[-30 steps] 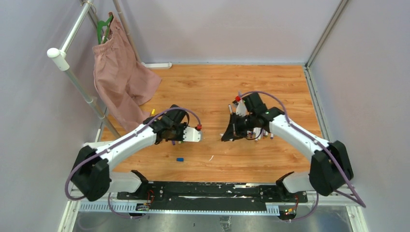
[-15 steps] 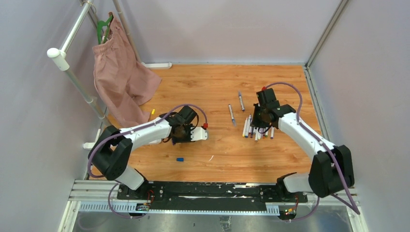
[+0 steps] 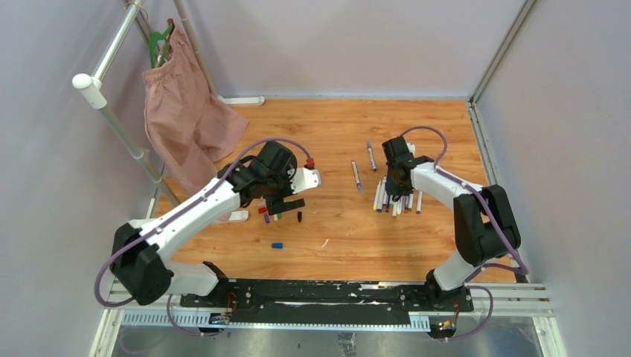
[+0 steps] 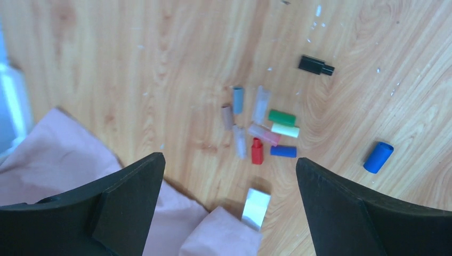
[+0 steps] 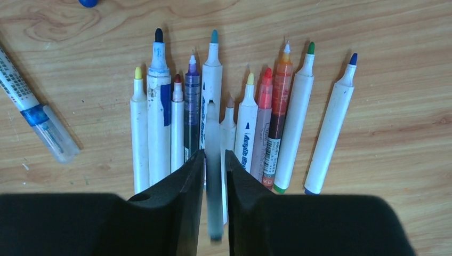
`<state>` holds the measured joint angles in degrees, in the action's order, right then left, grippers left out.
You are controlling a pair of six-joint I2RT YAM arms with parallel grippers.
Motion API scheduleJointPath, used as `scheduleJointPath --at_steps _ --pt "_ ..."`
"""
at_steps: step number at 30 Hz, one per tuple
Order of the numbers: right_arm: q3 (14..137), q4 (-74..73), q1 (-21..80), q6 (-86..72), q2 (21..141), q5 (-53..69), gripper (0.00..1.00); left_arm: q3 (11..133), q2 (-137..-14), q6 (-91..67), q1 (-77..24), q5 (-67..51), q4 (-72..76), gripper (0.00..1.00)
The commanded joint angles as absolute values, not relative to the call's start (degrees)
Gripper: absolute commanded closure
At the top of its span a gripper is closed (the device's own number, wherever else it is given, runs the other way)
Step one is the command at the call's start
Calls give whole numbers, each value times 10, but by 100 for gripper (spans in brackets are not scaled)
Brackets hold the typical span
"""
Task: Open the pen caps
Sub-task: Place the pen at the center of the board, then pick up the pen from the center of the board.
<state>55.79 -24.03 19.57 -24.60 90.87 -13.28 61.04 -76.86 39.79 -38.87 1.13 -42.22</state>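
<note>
Several pen caps in green, yellow, pink, red, blue and grey lie in a loose cluster on the wood, with a black cap and a larger blue cap apart from them. My left gripper hangs wide open above this cluster. The white end of the rack's foot shows below it. My right gripper hovers over a row of uncapped pens, its jaws slightly parted. A blurred grey pen barrel lies loose between them.
Two more pens lie left of the row; one wears a clear cap. A lone blue cap lies nearer the arm bases. Pink shorts hang from a rack at the back left, their hem under my left gripper.
The grippers parted from the middle. My left gripper swung over the cap cluster and opened, dropping a pale cap. My right gripper moved over the pen row and loosened on the barrel.
</note>
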Motion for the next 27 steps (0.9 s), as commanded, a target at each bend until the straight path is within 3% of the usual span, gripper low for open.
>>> scheduleJointPath --at_steps 1,11,14,17,27 --pt "568 -240 187 -236 913 -164 74 642 -690 355 -385 33 -454 0" --pt "597 -259 204 -238 870 -148 70 681 -629 303 -334 10 -470 0" --pt "632 -257 233 -233 882 -128 64 682 -612 299 -324 4 -470 0" --pt "685 -256 265 -217 926 -96 59 685 -603 286 -317 4 -470 0" --pt "868 -302 287 -186 1130 -79 60 671 -577 262 -302 4 -479 0"
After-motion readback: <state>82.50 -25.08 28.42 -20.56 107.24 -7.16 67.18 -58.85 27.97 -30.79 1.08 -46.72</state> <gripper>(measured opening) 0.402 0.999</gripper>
